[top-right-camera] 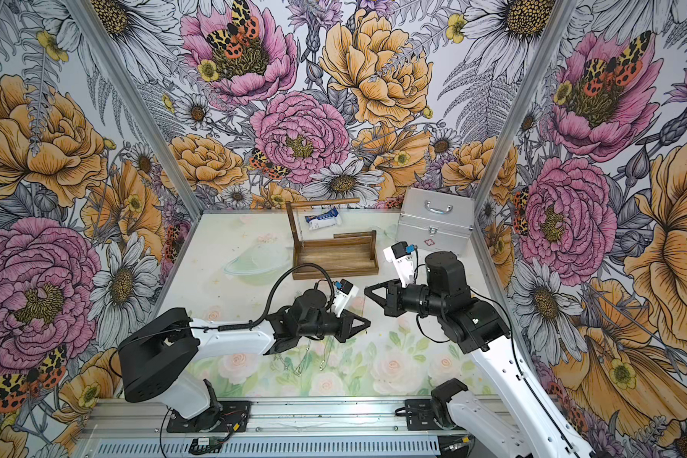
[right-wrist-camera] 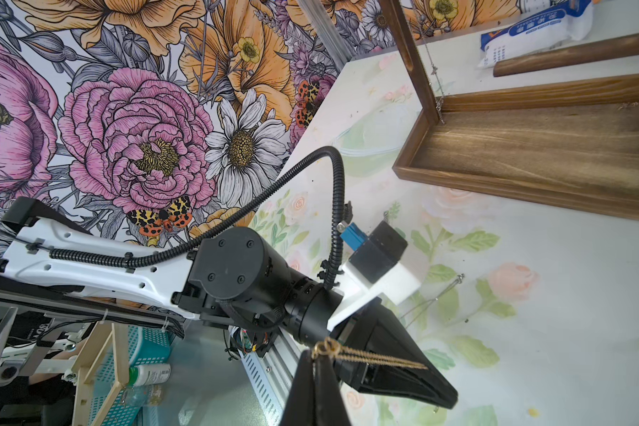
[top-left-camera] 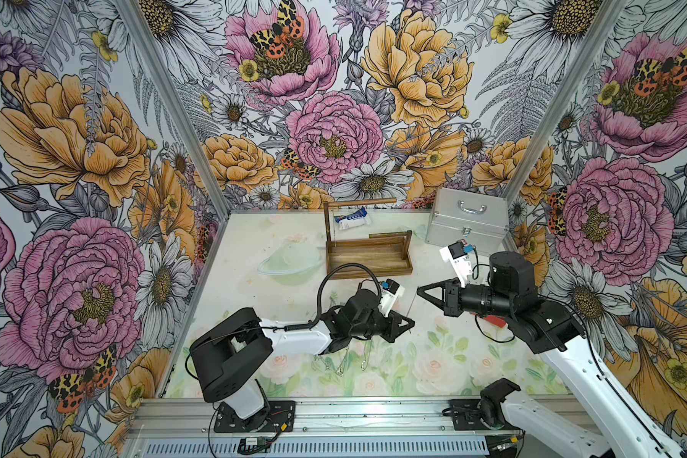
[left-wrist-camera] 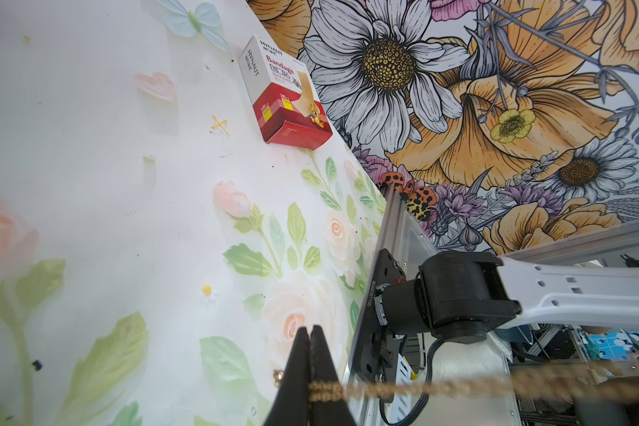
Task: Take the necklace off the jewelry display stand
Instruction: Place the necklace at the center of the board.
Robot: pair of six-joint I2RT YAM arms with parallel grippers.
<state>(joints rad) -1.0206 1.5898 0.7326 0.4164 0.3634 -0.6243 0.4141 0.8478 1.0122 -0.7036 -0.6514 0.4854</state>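
A gold necklace (left-wrist-camera: 402,389) is stretched in the air between my two grippers, above the table's middle. My left gripper (left-wrist-camera: 309,330) is shut on the chain a little back from its tips. My right gripper (right-wrist-camera: 313,356) is shut on the clasp end (right-wrist-camera: 325,348). In both top views the left gripper (top-left-camera: 411,325) and the right gripper (top-left-camera: 420,290) stand tip to tip, in front of the jewelry display stand (top-left-camera: 369,257). The brown wooden stand (right-wrist-camera: 532,147) is upright at the back, and a thin silver chain (right-wrist-camera: 434,73) hangs from its top rod beside the post.
A silver metal case (top-left-camera: 468,222) stands at the back right. A white and blue packet (top-left-camera: 353,218) lies behind the stand. A red bandage box (left-wrist-camera: 284,99) sits under the right arm near the wall. Several loose chains (top-left-camera: 341,363) lie on the table under the left arm.
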